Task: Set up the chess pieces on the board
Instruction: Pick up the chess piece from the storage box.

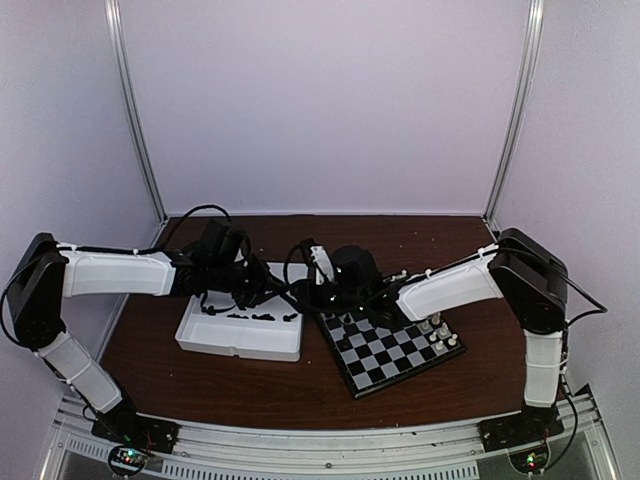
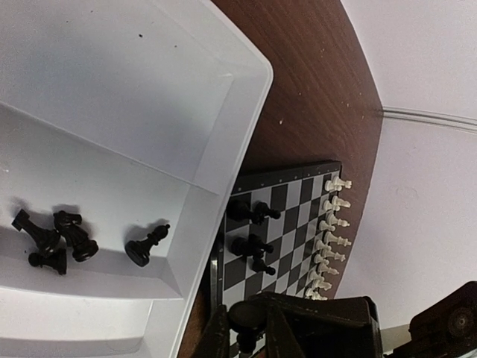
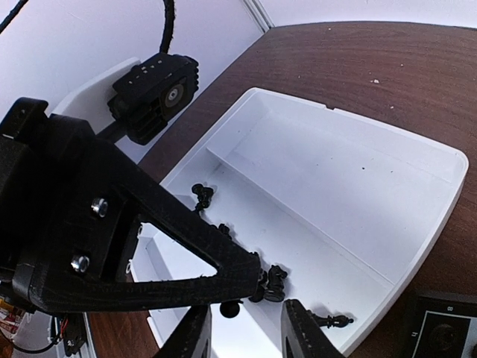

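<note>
While both arms reach in from the two sides, their hands meet low over the right end of the white tray (image 1: 235,345), close to the far left corner of the board (image 1: 395,352). The left arm goes up from its base, bends at the elbow and stretches flat across to the tray. The right arm does the same from its side and crosses above the far edge of the board.

The left hand (image 2: 246,337) is squeezed shut on one black chess piece (image 2: 245,317), and the round top of it pokes out past the fingers. The right hand (image 3: 246,321) has its fingers apart. The held piece sits right at the mouth of that gap, and it does not seem to touch either finger.

More loose black pieces (image 2: 56,240) lie in the middle slot of the tray. A few standing black pieces (image 2: 252,212) are on the board's squares nearest the tray. The white pieces (image 2: 332,224) stand in a row along the other edge, with bare squares in between.

The board sits crooked, just beside the tray. I cannot tell if the two touch. The brown surface (image 1: 200,385) has open room in front of both, and more behind them up to the back wall. The side walls stand close on the left and right.
</note>
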Controlling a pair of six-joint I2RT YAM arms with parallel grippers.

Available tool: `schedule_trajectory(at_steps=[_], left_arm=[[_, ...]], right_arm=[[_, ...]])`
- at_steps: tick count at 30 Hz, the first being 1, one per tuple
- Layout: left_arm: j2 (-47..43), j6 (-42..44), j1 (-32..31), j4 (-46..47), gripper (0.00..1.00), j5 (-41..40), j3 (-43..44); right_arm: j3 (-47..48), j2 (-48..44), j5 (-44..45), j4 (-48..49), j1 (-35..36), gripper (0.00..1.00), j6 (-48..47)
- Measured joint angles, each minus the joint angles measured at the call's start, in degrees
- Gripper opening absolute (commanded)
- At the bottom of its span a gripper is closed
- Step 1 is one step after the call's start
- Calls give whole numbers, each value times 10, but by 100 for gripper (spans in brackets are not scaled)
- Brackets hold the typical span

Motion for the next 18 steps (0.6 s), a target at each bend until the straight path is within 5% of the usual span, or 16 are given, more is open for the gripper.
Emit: schedule_trajectory(at_steps=[18], left_arm=[[0, -9, 5, 14, 14, 9, -9]], right_arm=[[24, 20, -2, -5, 2, 13, 12]])
